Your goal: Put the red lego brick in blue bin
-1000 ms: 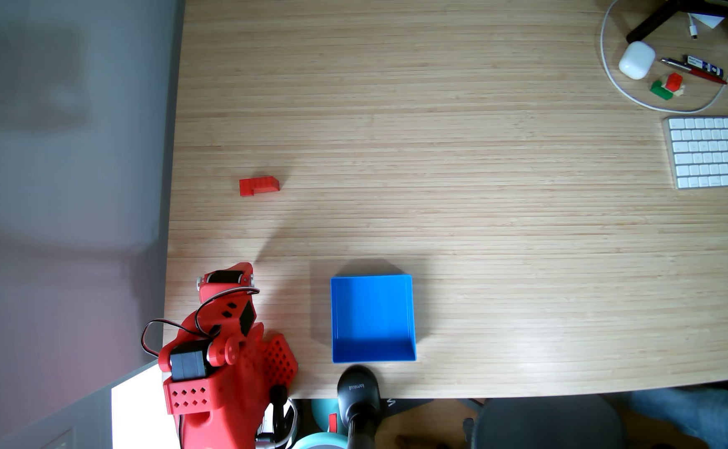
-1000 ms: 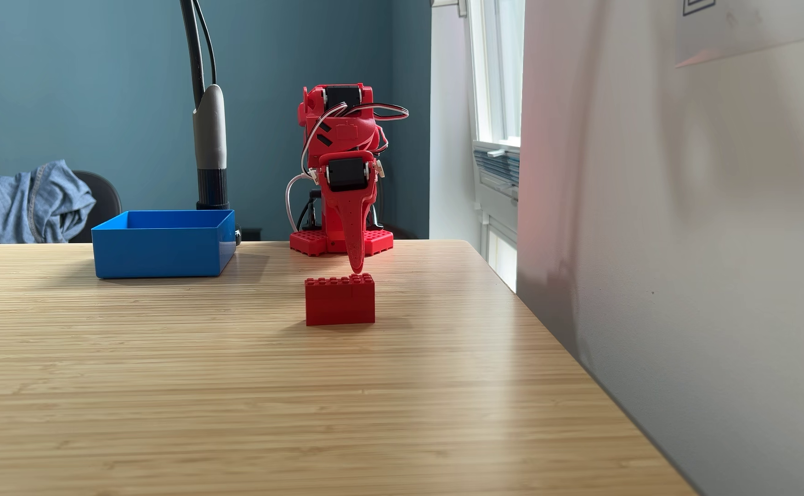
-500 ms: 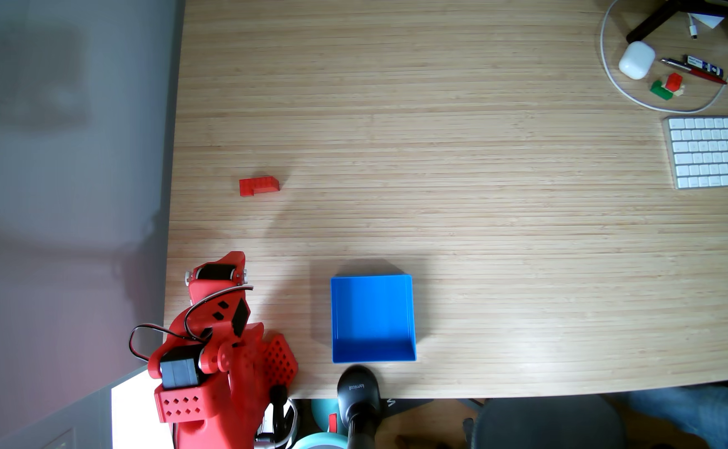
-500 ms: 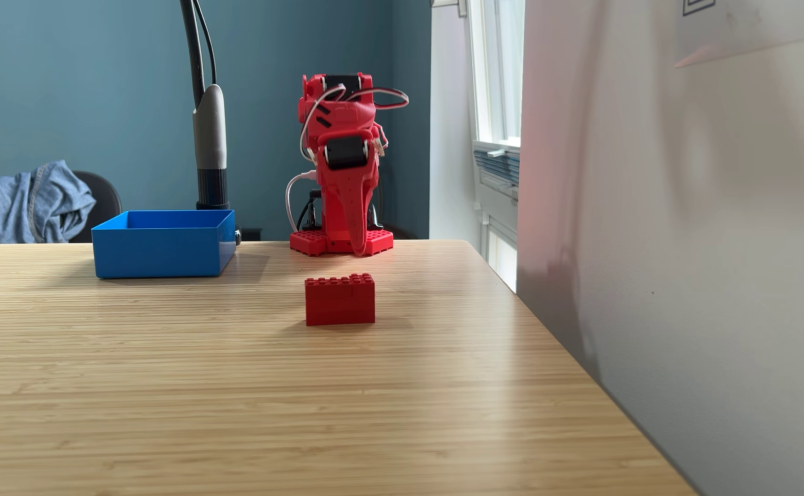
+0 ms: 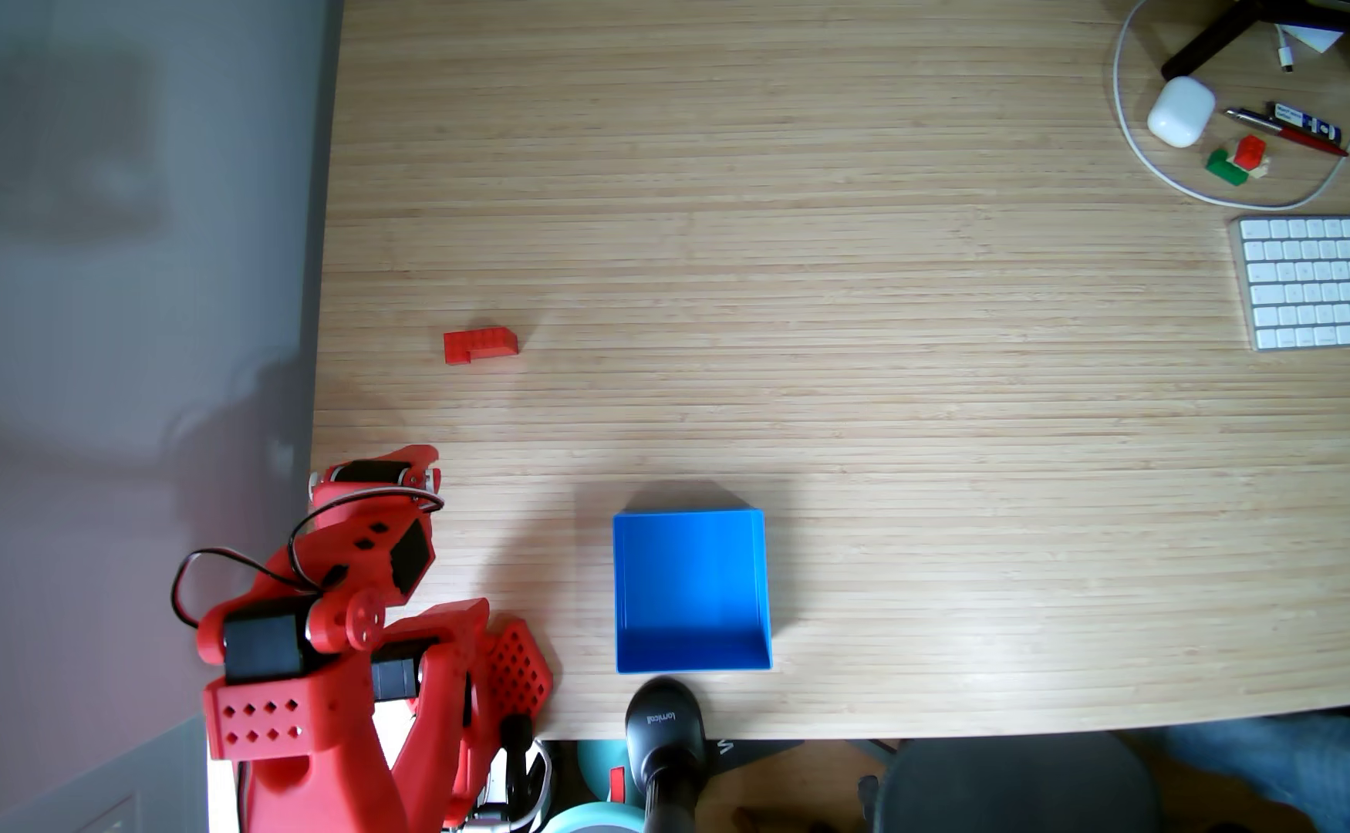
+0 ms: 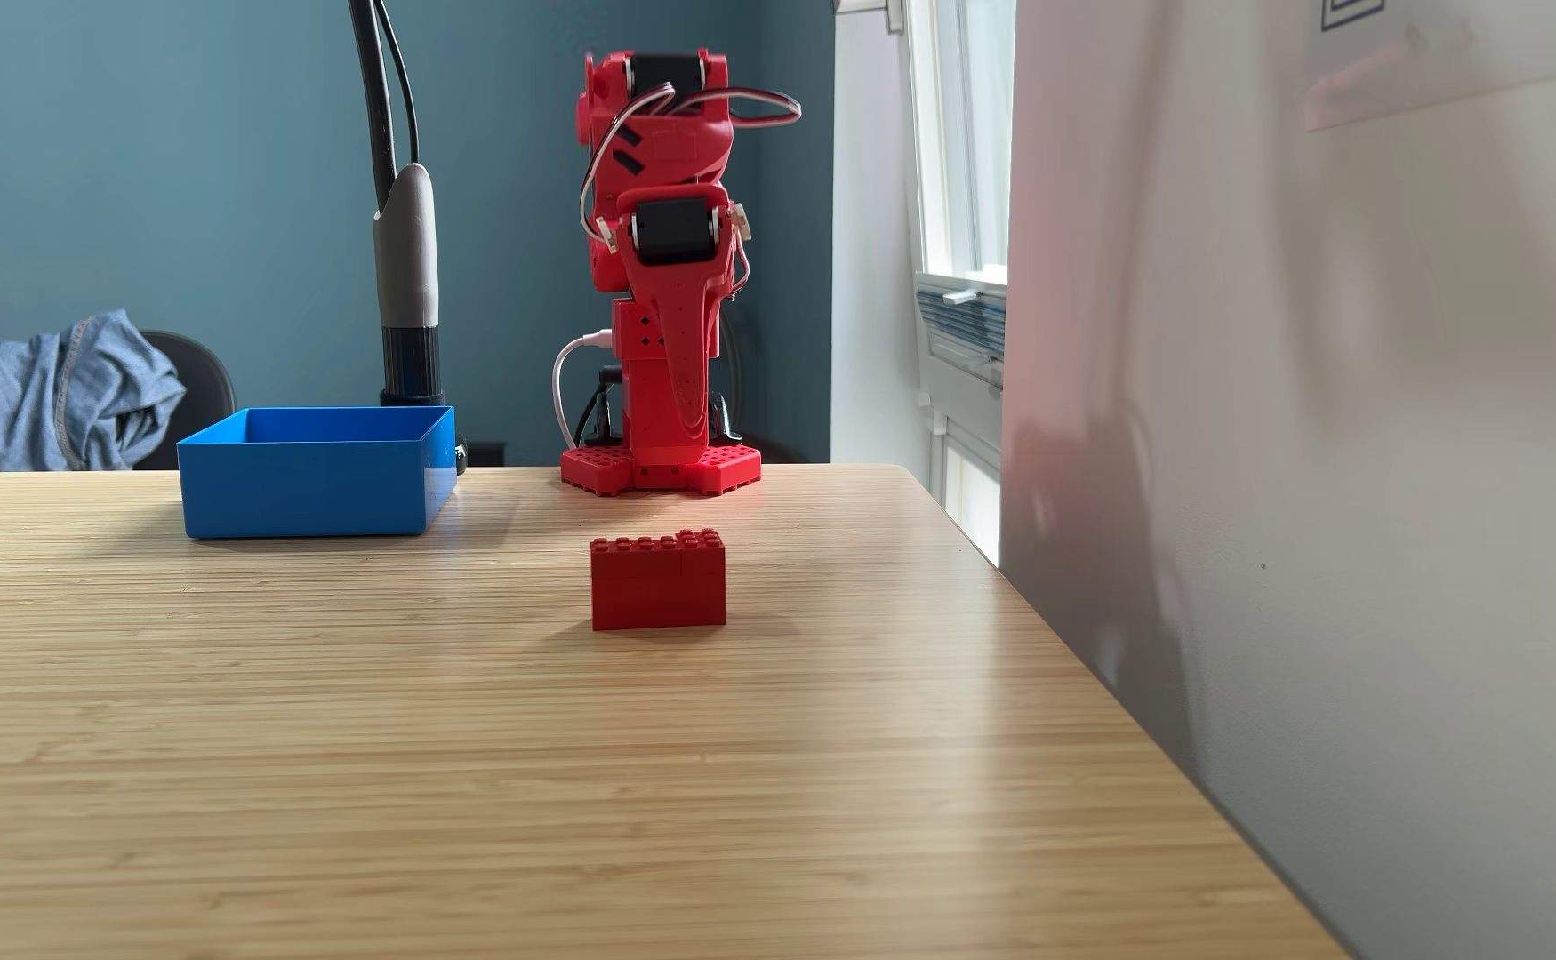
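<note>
On the light wooden table point(image 5: 896, 400), left of the middle of the top-down fixed view, sits the small bright red lego brick point(image 5: 479, 345). From above it looks like a long bar with one short block sticking out at its left end, a bit like the letter L. In the low fixed view the same brick point(image 6: 658, 582) stands near the middle of the frame. From that side it looks like a little red wall with a row of round studs along the top, and the studs on the right sit a bit higher. Nothing touches it, and it rests flat on the wood.

The square bright blue plastic bin point(image 5: 760, 593) is lower down and to the right of the brick in the top-down view, near the bottom edge of the table and well apart from the brick. Its top is open and no brick is inside. In the low view the bin point(image 6: 312, 489) is on the left, farther back than the brick.

The big red plastic robot arm point(image 5: 351, 609) fills the lower left corner of the top-down view. In the low view the arm point(image 6: 663, 277) stands tall behind the brick, and its gripper point(image 6: 696, 434) points down in front of its base. The gripper holds nothing, and its two fingers look pressed together.
</note>
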Robot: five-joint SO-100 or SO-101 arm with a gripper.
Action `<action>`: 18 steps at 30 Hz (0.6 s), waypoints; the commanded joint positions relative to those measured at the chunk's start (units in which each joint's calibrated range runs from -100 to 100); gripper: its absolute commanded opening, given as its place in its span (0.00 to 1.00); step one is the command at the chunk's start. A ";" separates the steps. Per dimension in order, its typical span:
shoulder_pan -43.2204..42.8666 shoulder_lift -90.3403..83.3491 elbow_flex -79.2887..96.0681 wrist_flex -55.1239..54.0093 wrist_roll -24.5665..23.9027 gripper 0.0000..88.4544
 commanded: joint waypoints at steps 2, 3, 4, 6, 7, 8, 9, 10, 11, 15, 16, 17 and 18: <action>0.09 9.57 -14.95 2.79 0.24 0.32; 0.16 11.48 -17.31 3.28 0.29 0.34; 0.30 13.30 -19.31 3.60 0.34 0.34; 0.59 16.61 -23.21 4.01 0.59 0.35; 0.81 18.27 -25.03 4.01 0.73 0.35; 1.02 20.09 -26.84 4.01 0.83 0.35; 1.31 21.83 -28.66 4.01 0.98 0.35; 1.53 23.57 -30.29 4.01 1.07 0.35; 1.67 25.48 -31.92 4.01 1.17 0.35; 2.54 33.43 -38.09 3.93 1.27 0.33; 2.83 35.75 -39.55 3.93 1.27 0.33; 3.12 38.07 -41.00 3.93 1.27 0.32; 3.40 40.47 -42.45 3.93 1.27 0.32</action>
